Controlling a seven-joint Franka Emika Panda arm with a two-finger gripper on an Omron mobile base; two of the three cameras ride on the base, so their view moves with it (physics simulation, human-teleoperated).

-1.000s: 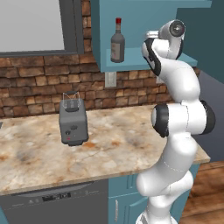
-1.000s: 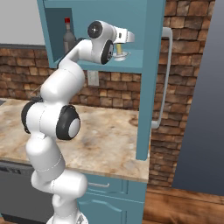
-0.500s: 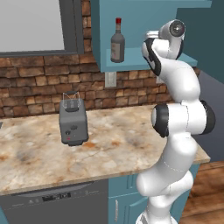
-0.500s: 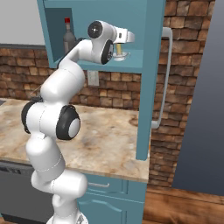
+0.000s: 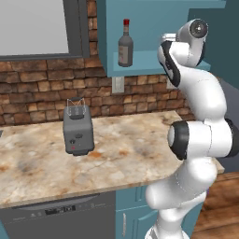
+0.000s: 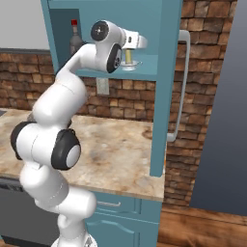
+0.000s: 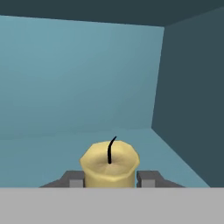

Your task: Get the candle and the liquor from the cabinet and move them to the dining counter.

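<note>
While the liquor (image 5: 125, 44) stands at the upper middle of the left base view on the cabinet (image 5: 140, 63) shelf, the arm reaches in to its right. At the bottom centre of the hand view, the gripper (image 7: 110, 179) has its fingers (image 7: 74, 180) pressed against both sides of the candle (image 7: 110, 165), gripping it.

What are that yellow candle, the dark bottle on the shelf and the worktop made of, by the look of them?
The candle looks like matte pale-yellow wax, with a thin black wick. The bottle seems to be dark, slightly glossy glass with a red cap, perhaps plastic or metal. The counter looks like polished stone: beige marbling with orange-brown patches.
</note>
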